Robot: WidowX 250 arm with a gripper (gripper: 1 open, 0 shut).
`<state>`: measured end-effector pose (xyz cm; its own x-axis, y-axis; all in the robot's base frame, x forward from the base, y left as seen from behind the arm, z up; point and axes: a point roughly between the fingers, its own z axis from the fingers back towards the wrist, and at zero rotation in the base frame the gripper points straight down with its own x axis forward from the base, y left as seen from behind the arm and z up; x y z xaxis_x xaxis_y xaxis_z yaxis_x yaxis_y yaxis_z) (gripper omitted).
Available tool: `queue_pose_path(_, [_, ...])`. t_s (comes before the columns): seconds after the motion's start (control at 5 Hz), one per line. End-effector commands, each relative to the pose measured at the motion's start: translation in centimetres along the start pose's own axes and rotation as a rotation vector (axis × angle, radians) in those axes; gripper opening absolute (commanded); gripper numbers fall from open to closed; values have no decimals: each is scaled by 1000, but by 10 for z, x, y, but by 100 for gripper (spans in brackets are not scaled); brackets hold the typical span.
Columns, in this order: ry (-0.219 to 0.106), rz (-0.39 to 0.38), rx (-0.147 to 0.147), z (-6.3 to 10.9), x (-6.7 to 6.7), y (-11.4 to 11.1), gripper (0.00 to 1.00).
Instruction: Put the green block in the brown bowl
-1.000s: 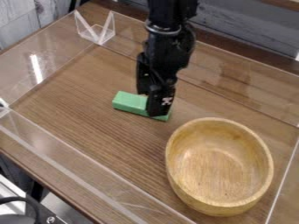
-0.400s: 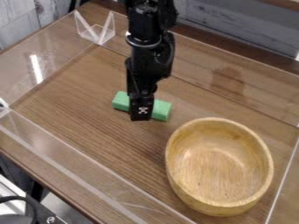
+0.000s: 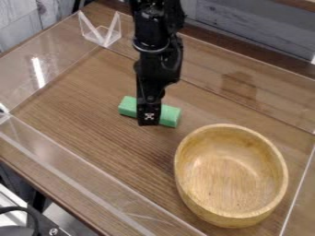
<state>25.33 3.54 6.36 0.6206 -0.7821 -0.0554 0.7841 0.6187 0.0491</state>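
Fingers [image 3: 149, 116] shifted left, astride green block [image 3: 169, 114].

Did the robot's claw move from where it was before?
Yes. The gripper slid left along the green block, farther from the brown bowl.

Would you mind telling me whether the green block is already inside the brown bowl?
No, the green block lies on the table beside the empty brown bowl.
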Motion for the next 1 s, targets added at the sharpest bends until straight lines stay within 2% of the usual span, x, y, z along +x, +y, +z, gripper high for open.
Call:
queue_pose_path(0.0, [-23,-13,28,2,1,8,100])
queue_pose_path(0.8, [-47,-41,15,-20,4,14,100])
